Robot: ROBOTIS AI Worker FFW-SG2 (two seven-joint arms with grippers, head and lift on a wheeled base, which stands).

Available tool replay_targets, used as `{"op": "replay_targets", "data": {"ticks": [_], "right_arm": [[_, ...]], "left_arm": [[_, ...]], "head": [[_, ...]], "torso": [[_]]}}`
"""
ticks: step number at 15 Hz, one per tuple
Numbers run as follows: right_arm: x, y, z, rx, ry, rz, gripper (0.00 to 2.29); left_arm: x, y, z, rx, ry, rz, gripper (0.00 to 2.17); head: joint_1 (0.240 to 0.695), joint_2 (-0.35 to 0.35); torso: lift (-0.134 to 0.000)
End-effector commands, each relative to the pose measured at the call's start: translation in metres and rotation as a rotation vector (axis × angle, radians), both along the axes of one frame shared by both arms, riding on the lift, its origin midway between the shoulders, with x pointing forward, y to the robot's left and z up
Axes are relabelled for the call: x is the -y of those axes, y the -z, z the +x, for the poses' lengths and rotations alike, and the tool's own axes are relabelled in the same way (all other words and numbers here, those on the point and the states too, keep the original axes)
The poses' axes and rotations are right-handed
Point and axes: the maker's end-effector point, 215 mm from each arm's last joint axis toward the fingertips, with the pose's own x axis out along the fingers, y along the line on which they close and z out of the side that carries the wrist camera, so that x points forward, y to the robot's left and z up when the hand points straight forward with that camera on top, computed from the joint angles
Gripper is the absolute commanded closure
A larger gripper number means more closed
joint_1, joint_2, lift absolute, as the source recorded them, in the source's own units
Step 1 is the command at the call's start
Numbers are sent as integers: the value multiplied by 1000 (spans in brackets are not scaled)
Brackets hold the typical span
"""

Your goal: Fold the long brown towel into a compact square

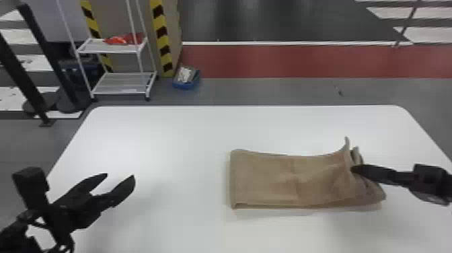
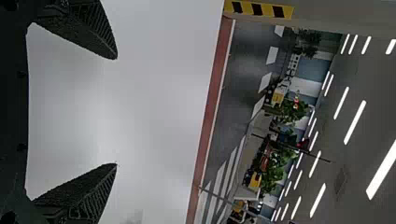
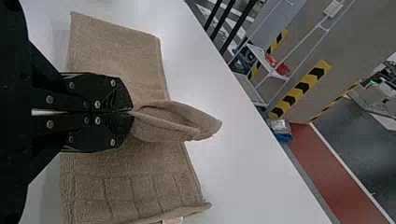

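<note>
The brown towel [image 1: 269, 180] lies on the right half of the white table, its left part flat and its right end bunched and lifted. At that raised end is my right gripper [image 1: 354, 169]. In the right wrist view, my right gripper [image 3: 132, 112] is shut on a pinched fold of the towel [image 3: 177, 122], with more towel spread on both sides and a quilted part showing. Over the table's left side, away from the towel, my left gripper [image 1: 121, 175] stands open. The left wrist view shows my left gripper [image 2: 116, 111] with nothing between its spread fingers.
The white table [image 1: 161, 141] extends under both arms, its far edge beyond the towel. On the floor past it stand a white shelf rack [image 1: 117, 84], a blue bin [image 1: 186, 79] and black posts at the left.
</note>
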Motion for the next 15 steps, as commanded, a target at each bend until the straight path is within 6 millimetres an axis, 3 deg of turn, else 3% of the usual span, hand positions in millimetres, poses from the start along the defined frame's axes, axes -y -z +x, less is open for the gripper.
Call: {"op": "replay_targets", "data": {"ticks": [1, 5, 7, 8, 10, 11, 15], "right_arm": [[-4, 8, 8, 7, -10, -8, 1332], [-6, 4, 16, 11, -17, -14, 1332], [-6, 5, 11, -3, -14, 2, 1332], [-4, -10, 9, 11, -6, 35, 1332], [28, -24, 4, 24, 37, 33, 1332], [41, -25, 4, 29, 54, 14, 1332], [31, 1, 7, 16, 45, 4, 1332]], "left_arm": [[4, 5, -1, -8, 4, -7, 60], [-2, 6, 0, 1, -5, 5, 60], [-1, 7, 1, 0, -6, 8, 60], [-1, 7, 2, 0, -5, 13, 60], [-4, 5, 2, 1, -9, 20, 60], [-6, 6, 2, 0, -9, 21, 60], [5, 11, -2, -8, 11, 9, 60]], "head": [[695, 17], [695, 17], [695, 23], [695, 24], [695, 22], [695, 14], [695, -24]], "torso": [[-124], [-124], [-124], [-124], [-124], [-124], [-124]]}}
